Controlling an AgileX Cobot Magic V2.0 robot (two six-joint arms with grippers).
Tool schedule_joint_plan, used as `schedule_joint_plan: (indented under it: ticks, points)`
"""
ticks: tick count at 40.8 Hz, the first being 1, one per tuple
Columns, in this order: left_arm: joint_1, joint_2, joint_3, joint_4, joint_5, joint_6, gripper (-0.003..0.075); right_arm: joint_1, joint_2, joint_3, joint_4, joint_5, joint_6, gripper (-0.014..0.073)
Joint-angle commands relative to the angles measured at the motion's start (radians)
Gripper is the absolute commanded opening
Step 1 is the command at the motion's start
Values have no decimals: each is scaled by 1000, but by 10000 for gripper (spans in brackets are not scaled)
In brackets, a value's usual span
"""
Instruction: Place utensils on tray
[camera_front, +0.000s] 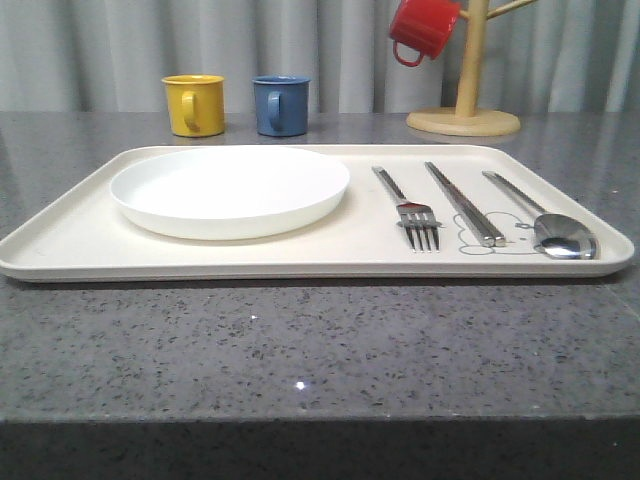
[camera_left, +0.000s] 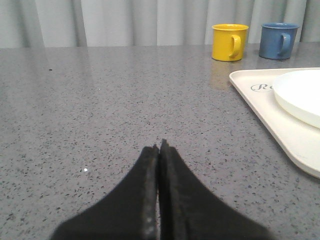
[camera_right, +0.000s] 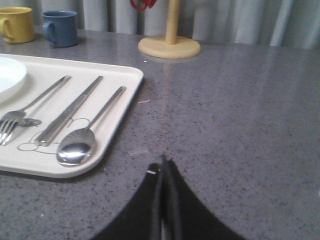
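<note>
1. The left gripper (camera_left: 159, 146) hangs low over bare worktop (camera_front: 320, 350) off the tray's left edge, its two black fingers pressed together with nothing between them.
2. The right gripper (camera_right: 163, 161) is likewise clenched on nothing, over the grey speckled worktop just off the tray's near right corner.
3. The cream tray (camera_front: 60, 245) lies flat, its long side along the worktop's front edge, set back a little from it.
4. On the tray's left half sits the round white plate (camera_front: 230, 190).
5. On the right half, three utensils lie side by side, handles toward the tray's far edge and apart from one another.
6. The fork (camera_front: 410, 212) is nearest the plate, tines toward the tray's near edge.
7. The chopsticks (camera_front: 465, 204) lie as a close pair in the middle, their near ends over the printed rabbit drawing (camera_front: 490, 240).
8. The spoon (camera_front: 552, 228) lies closest to the tray's right edge, bowl up near the near right corner.
9. Behind the tray's far edge stand a yellow mug (camera_front: 194, 104) and a blue mug (camera_front: 281, 105), side by side but apart.
10. Toward the worktop's far right stands a wooden mug tree (camera_front: 465, 100) on a round base, with a red mug (camera_front: 422, 29) hanging from it.
</note>
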Motion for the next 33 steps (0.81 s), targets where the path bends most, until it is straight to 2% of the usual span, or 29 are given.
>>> schedule_joint_plan:
  ticks: [1, 4, 10, 33]
  points:
    - [2, -25, 2, -5, -87, -9, -18, -39, -42, 47, 5, -153, -8, -53]
    - [2, -25, 2, -5, -87, -9, -18, -68, -64, 58, 10, -108, -8, -53]
    - [2, -23, 2, -5, -87, -9, -18, -105, -63, 59, 10, -107, -8, -53]
    - [2, -23, 2, -5, -87, -9, -18, -105, -63, 59, 10, -103, -8, -53]
